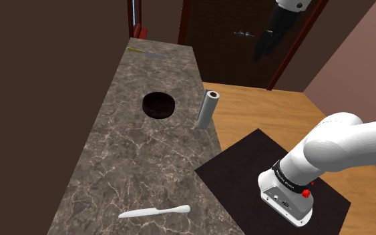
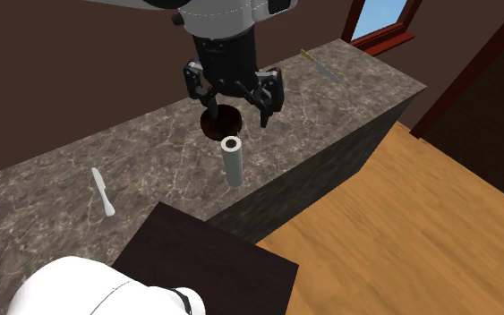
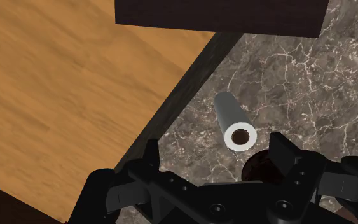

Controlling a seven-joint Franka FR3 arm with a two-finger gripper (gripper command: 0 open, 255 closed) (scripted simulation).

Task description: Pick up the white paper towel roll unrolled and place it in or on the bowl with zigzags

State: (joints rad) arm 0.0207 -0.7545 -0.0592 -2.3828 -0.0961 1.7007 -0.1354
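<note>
Counter: mottled brown-grey stone (image 1: 113, 167) is stretching away from the dark stand (image 1: 246, 167), with a wooden floor (image 1: 260, 107) lying beyond its long edge.
Roll: the white paper towel roll (image 1: 207, 109) is standing upright on the counter, right at the edge above the floor. Its dark hollow core is facing up toward the wrist camera, and no loose sheet is showing.
Bowl: a dark round bowl (image 1: 158, 105) is sitting just beside the roll, further in from the edge. I cannot make out any zigzag pattern on it.
Gripper: the black gripper (image 2: 238, 106) is hanging in the air above the bowl and the roll, its fingers (image 2: 269, 100) spreading wide and clasping nothing.
Handling: the roll is looking light and somewhat soft, likely giving a little under the pads rather than breaking. Being tall and narrow, it is probably going to tip at a light touch.
Hold: coming straight down and closing across the round wall in its upper half is looking safest, with one finger on either side and a moderate squeeze.
Risk: a sideways nudge while descending is threatening to knock it off the edge onto the floor.
Elsewhere: a white knife (image 1: 154, 213) is lying well apart, near the stand end.
</note>
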